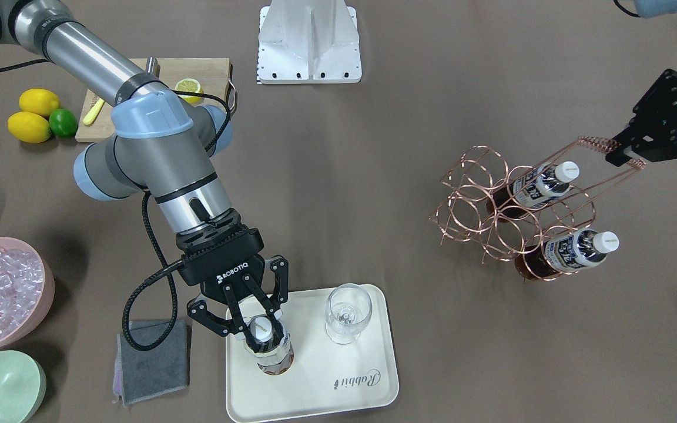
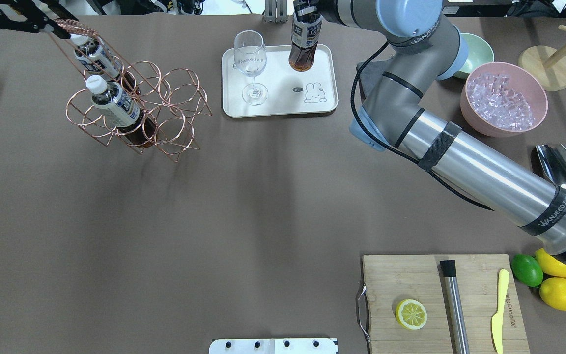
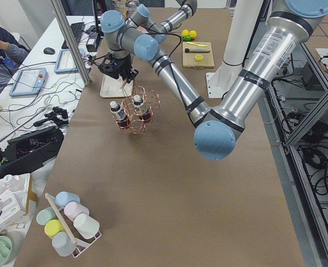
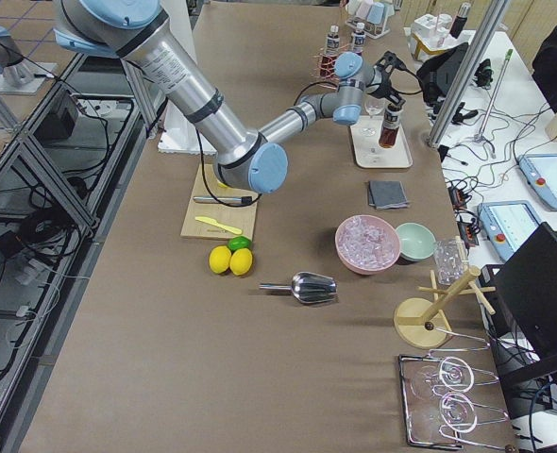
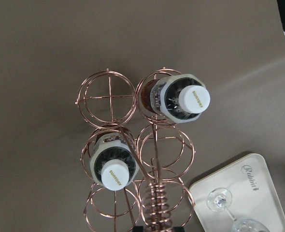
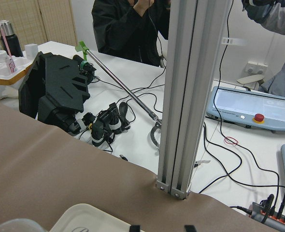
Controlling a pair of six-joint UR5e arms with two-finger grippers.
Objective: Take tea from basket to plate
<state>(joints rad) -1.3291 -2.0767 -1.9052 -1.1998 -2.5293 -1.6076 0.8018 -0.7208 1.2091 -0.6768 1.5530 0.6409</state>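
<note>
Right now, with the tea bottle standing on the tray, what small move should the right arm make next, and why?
Probably open the right end effector to let go: the tea bottle it grips at the neck already seems to stand upright on the cream tray, beside the wine glass.

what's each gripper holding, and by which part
Right gripper holds the tea by its neck; left gripper holds the basket by its handle's coiled top.

Top centre, a cream rectangular tray (image 2: 283, 111) bears a clear stemmed glass (image 2: 250, 58) and an upright plastic bottle of brown tea (image 2: 304, 48), its neck in the right gripper (image 2: 306, 14). Upper left, the left gripper (image 2: 58, 30) holds a tilted rose-gold wire basket (image 2: 177, 115) with two like bottles (image 2: 117, 107).
</note>
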